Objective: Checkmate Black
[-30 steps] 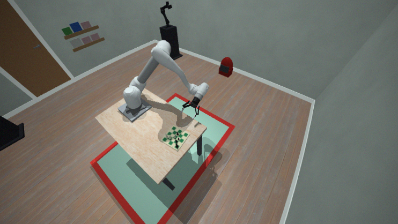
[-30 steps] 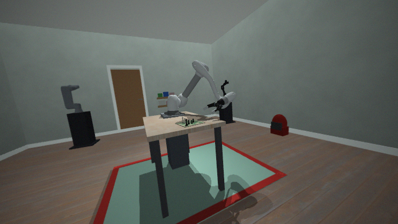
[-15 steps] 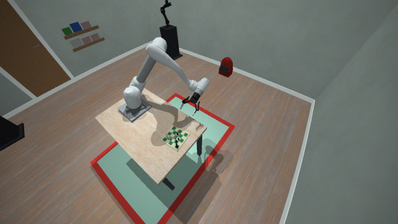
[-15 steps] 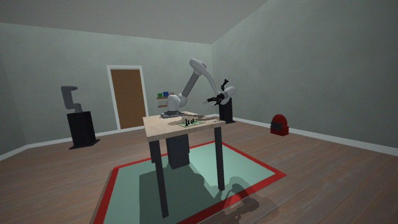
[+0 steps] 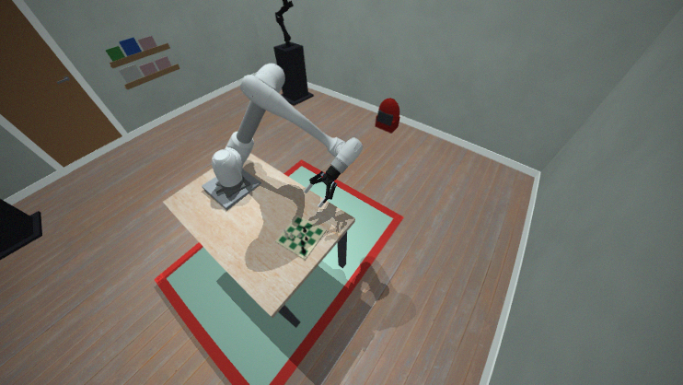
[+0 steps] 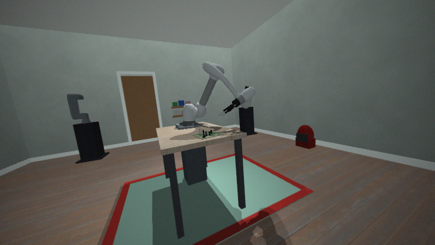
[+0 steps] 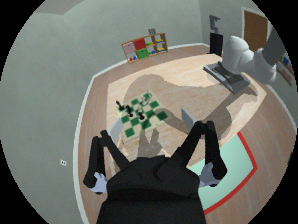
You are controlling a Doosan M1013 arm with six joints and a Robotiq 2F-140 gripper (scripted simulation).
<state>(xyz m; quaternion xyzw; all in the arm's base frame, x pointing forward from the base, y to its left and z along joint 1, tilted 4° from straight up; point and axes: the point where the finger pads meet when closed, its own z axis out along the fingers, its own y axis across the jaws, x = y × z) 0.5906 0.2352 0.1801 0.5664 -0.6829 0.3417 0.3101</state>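
The gripper [image 5: 317,195] hangs above the table [image 5: 225,229] near its edge, fingers spread wide, holding nothing. The chessboard [image 5: 302,236] lies flat by the table's corner, well below the gripper, with small dark and pale pieces [image 6: 207,132] standing on its squares.

Green-and-white chessboard [image 5: 302,237] lies flat on the wooden table, near the corner far from the arm's base. Black pieces [image 6: 207,132] and pale pieces stand upright on it; individual types and squares are indistinguishable.
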